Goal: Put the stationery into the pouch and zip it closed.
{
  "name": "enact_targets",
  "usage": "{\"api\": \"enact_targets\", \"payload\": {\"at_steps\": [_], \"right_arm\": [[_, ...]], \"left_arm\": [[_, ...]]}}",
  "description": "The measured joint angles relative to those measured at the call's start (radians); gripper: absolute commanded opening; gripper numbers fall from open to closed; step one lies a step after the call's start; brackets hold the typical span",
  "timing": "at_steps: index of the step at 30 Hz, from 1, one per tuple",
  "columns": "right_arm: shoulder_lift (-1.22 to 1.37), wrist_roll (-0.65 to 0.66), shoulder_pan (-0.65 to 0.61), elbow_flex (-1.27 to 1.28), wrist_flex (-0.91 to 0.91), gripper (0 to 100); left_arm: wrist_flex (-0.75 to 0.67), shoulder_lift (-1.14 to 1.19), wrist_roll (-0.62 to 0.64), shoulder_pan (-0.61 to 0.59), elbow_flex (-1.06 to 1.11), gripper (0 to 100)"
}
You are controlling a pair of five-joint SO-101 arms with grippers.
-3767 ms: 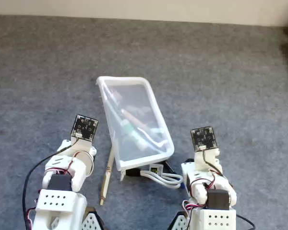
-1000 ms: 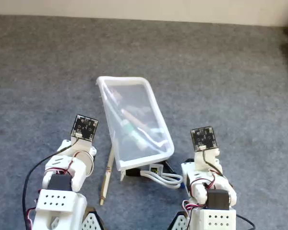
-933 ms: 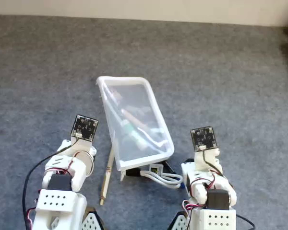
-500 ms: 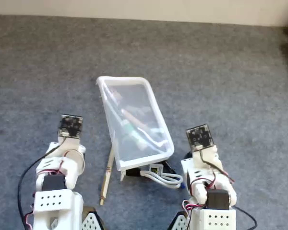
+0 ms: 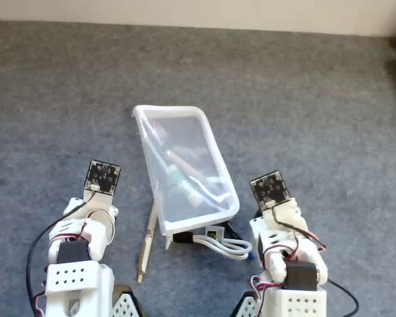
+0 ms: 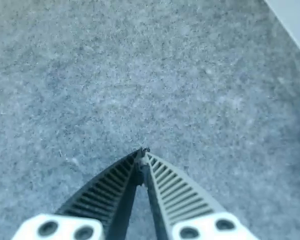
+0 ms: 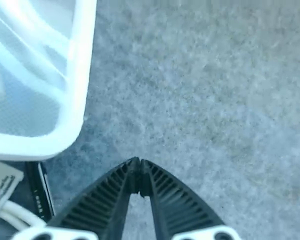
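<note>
Task judged part done: the pouch lies on the grey carpet between the arms with some stationery inside, a pencil and white cable lie outside it, and the left pincer and right pincer are both closed and empty.

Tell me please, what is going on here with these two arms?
Nothing is held right now. The left end effector and the right end effector are both shut over the grey carpet beside the clear pouch. Some stationery lies inside the pouch; a wooden pencil and a white cable lie outside it.
</note>
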Motion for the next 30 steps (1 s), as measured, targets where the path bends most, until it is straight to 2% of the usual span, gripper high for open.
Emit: {"api": "enact_targets", "payload": {"at_steps": [3, 8, 15, 23, 27, 30], "right_arm": [[0.000, 0.000, 0.000, -0.110, 0.052, 1.2], [-0.011, 0.000, -0.006, -0.235, 0.112, 1.3], [0.003, 0.000, -0.138, -0.316, 0.164, 1.3], [0.358, -0.005, -0.278, -0.494, 0.164, 1.9], [0.512, -0.046, -0.393, -0.542, 0.164, 9.4], [0.580, -0.103, -0.460, -0.545, 0.164, 10.3]], "left_arm": [[0.000, 0.000, 0.000, -0.009, 0.000, 0], [0.000, 0.000, 0.000, -0.095, 0.000, 0], [0.000, 0.000, 0.000, -0.120, 0.000, 0], [0.000, 0.000, 0.000, -0.120, 0.000, 0], [0.000, 0.000, 0.000, -0.120, 0.000, 0], [0.000, 0.000, 0.000, -0.120, 0.000, 0]]}}
